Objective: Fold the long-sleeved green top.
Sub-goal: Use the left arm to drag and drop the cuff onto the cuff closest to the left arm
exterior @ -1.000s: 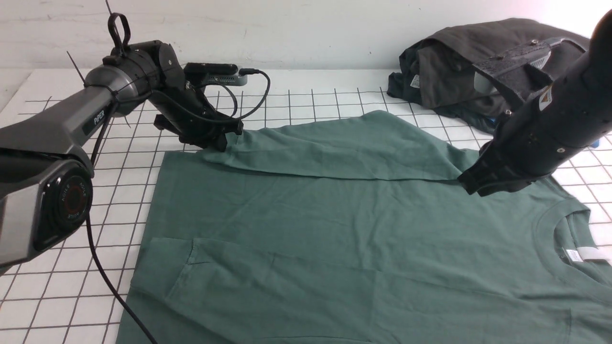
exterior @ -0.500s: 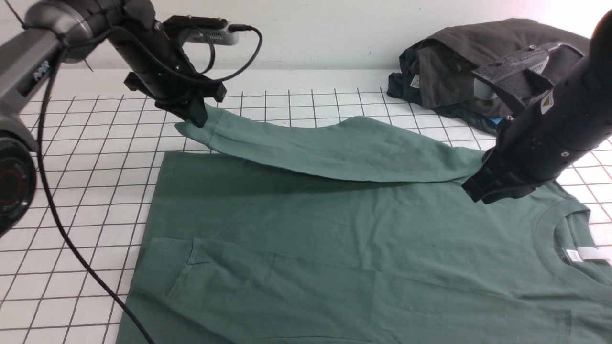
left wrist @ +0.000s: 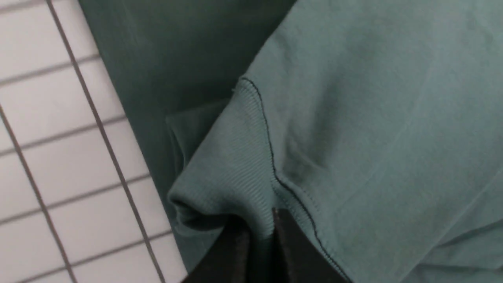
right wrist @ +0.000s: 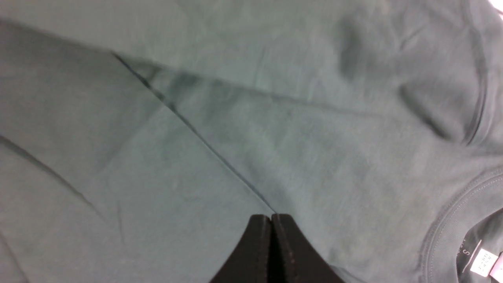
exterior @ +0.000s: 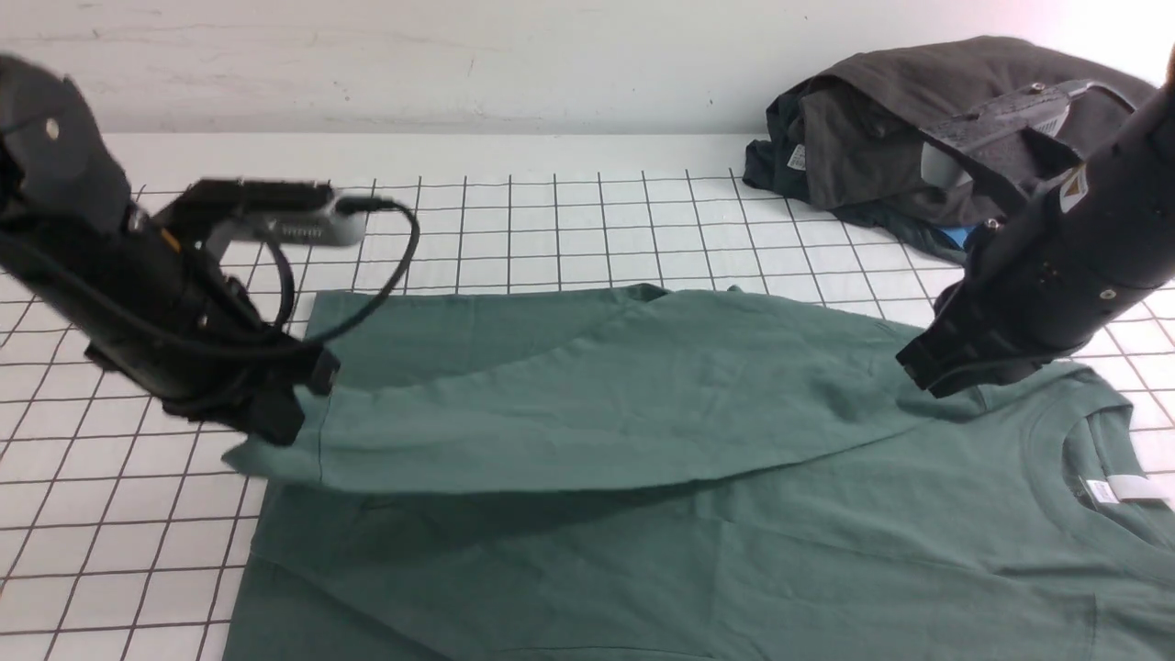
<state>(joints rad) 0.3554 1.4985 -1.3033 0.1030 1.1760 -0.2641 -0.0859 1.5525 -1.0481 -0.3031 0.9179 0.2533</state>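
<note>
- White gridded table (exterior: 551, 211) carries the green long-sleeved top (exterior: 734, 551), spread flat; a dark grey garment (exterior: 872, 110) lies heaped well beyond the right fingers.
- Left gripper (exterior: 286, 424): fingers clamped tight on the ribbed cuff (left wrist: 232, 157); the sleeve stretches raised from them, across the body.
- Right gripper (exterior: 925, 375): fingers pressed together, tips in the air well above the top; no cloth is held.

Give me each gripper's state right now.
Left gripper: shut on the cuff of the green long-sleeved top.
Right gripper: shut in the air well above the top; it holds nothing.
</note>
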